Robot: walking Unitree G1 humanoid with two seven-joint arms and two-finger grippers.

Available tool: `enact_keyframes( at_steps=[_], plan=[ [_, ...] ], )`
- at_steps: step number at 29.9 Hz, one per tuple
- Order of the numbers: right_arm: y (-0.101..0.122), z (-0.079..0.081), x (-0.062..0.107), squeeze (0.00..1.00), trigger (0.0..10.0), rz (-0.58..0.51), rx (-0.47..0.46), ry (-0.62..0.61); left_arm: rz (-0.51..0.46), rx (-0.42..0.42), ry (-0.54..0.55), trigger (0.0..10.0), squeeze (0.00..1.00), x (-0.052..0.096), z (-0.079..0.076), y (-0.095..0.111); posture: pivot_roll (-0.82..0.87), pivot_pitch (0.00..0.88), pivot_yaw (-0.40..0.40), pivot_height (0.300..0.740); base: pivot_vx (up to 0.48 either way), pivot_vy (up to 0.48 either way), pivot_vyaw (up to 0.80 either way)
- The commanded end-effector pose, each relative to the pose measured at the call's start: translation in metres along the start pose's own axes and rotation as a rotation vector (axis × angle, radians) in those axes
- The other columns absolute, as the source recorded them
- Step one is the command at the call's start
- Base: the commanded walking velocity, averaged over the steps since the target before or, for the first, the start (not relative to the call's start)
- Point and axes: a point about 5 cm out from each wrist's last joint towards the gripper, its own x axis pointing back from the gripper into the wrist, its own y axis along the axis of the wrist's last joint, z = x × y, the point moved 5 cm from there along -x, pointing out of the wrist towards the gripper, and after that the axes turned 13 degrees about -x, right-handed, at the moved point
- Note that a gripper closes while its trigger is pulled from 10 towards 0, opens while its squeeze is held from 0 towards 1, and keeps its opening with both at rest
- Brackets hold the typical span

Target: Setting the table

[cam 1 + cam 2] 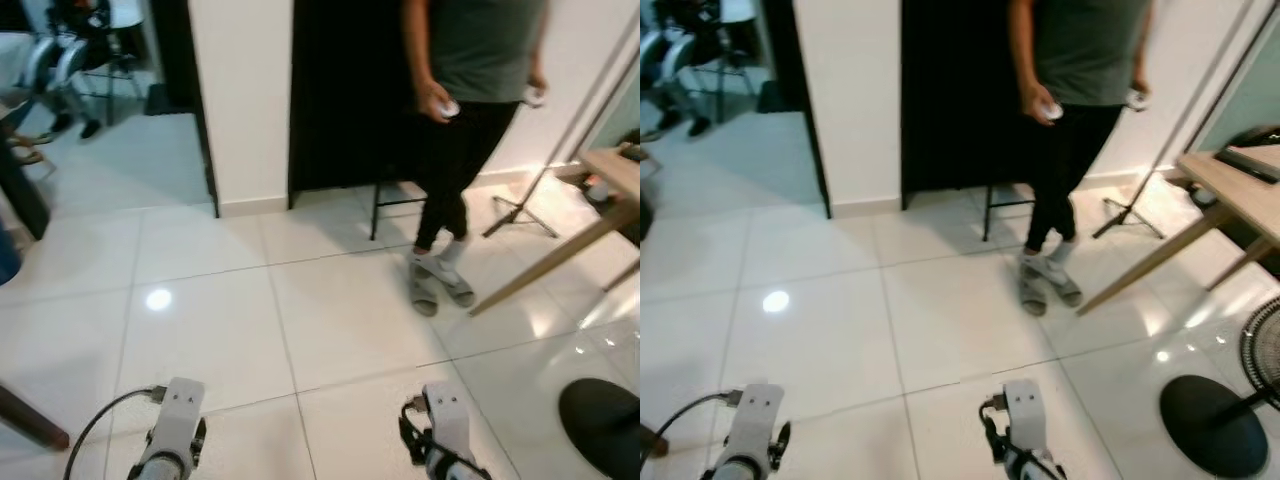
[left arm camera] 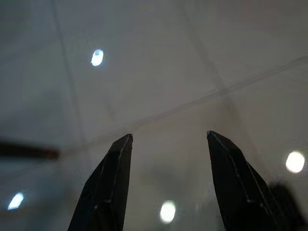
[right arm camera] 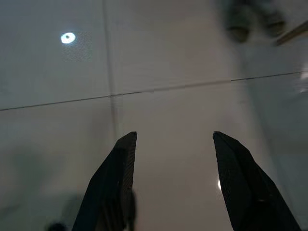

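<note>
- The left gripper (image 2: 168, 183) hangs over the white tiled floor (image 1: 330, 320), jaws wide apart and holding nothing.
- The right gripper (image 3: 173, 183) also hangs low, jaws spread wide and empty.
- A wooden table (image 1: 1230, 185) stands at the right edge, a dark flat thing on it.
- A person (image 1: 470, 120) in sandals stands ahead, near the table.
- A fan base (image 1: 1205, 420) sits on the floor.
- No writing can be read.

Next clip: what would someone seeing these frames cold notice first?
A person in a grey shirt and black trousers stands straight ahead on the white tiled floor, holding a small white object in each hand. A light wooden table juts in at the right, with a fan's black base nearer the robot. Both grippers, left gripper and right gripper, hang open over bare tiles.
</note>
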Motion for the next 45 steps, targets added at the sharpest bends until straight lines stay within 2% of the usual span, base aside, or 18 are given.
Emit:
enact_keyframes(
  at_steps=[1, 45],
  plan=[
    [-0.0074, 0.0019, 0.0020, 0.00, 10.0, 0.016, -0.009, 0.003, 0.065, -0.011, -0.002, 10.0, 0.00, 0.0072, -0.0001, -0.0231, -0.02, 0.000, 0.044, 0.740, 0.000, 0.000, -0.74],
    [-0.0069, 0.0000, 0.0011, 0.00, 10.0, 0.016, 0.001, 0.001, 0.064, 0.007, -0.005, 10.0, 0.00, 0.0064, -0.0032, -0.0238, -0.02, 0.000, 0.037, 0.740, 0.000, 0.000, -0.74]
  ],
)
